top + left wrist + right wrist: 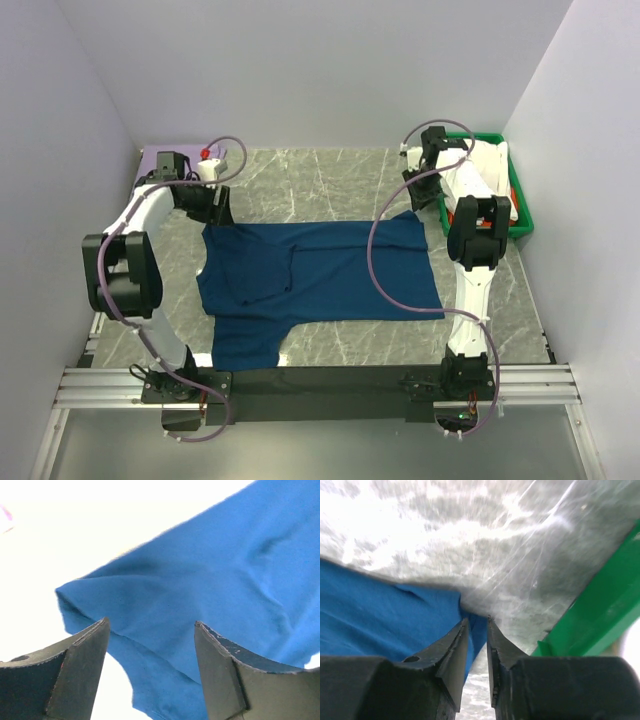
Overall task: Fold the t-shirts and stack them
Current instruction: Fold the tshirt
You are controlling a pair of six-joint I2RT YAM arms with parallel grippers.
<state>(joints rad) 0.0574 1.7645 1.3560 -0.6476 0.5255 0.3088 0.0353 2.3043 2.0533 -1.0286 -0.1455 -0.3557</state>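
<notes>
High rear overview, two close wrist views, sharing navy t-shirt (320, 280)

Navy t-shirt (330, 280) — green bin (523, 208) (grey marbled table (320, 180))

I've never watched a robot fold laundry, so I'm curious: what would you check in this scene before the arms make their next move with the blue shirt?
1. Navy t-shirt spread on the table: ok.
2. Cloth smooth: not ok, a crease runs near the middle.
3. Left gripper open above the shirt's far-left corner: ok.
4. Right gripper holding the far-right corner: cannot tell; its jaws are nearly together.
5. Shirt apart from the green bin: ok.
</notes>
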